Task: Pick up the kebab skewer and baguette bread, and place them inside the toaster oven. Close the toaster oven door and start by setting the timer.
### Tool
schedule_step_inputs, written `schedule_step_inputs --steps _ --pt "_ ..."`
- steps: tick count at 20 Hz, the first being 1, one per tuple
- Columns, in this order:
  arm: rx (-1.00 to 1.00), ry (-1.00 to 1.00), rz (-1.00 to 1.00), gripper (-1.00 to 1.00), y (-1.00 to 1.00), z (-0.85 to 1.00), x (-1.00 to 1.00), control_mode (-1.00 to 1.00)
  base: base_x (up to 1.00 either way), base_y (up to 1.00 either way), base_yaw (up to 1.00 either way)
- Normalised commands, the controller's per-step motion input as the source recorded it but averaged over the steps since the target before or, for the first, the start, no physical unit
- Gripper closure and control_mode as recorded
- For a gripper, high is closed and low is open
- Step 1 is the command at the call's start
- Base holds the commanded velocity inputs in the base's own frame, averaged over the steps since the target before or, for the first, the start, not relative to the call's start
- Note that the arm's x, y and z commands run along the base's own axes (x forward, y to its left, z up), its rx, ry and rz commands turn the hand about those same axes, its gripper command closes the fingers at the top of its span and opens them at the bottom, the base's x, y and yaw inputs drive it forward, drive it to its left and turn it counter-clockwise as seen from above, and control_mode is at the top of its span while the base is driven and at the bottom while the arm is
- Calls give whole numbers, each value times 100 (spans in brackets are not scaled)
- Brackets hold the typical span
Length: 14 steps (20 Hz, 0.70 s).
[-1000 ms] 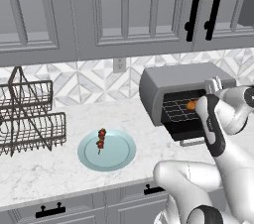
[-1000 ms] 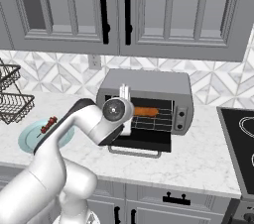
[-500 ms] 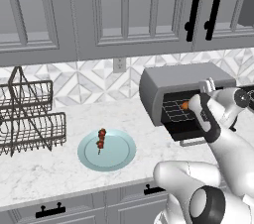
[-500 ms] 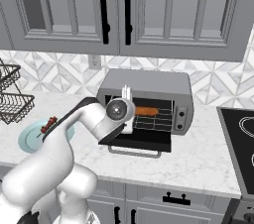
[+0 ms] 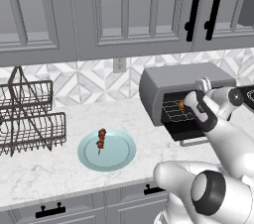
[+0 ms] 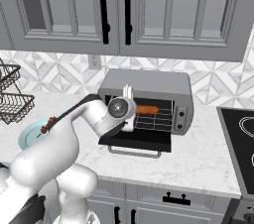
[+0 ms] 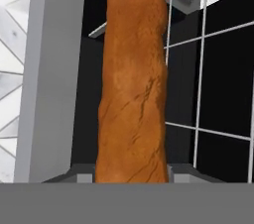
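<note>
orange-brown baguette bread pinched by gripper inside toaster oven — moved slightly, kebab skewer unchanged

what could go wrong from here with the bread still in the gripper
1. The baguette bread, held by the gripper, hangs inside the toaster oven over its rack; released tilted, it might roll forward onto the toaster oven door.
2. The kebab skewer waits on the plate; withdrawing could clip the door.
</note>
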Motion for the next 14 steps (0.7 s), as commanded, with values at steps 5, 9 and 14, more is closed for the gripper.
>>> schedule_step_inputs --steps 5,9,14 --pt "0 0 0 100 0 -10 26 -100 0 0 0" --pt "0 0 0 100 0 -14 23 -100 0 0 0" --pt "0 0 0 100 0 -13 16 -100 0 0 0"
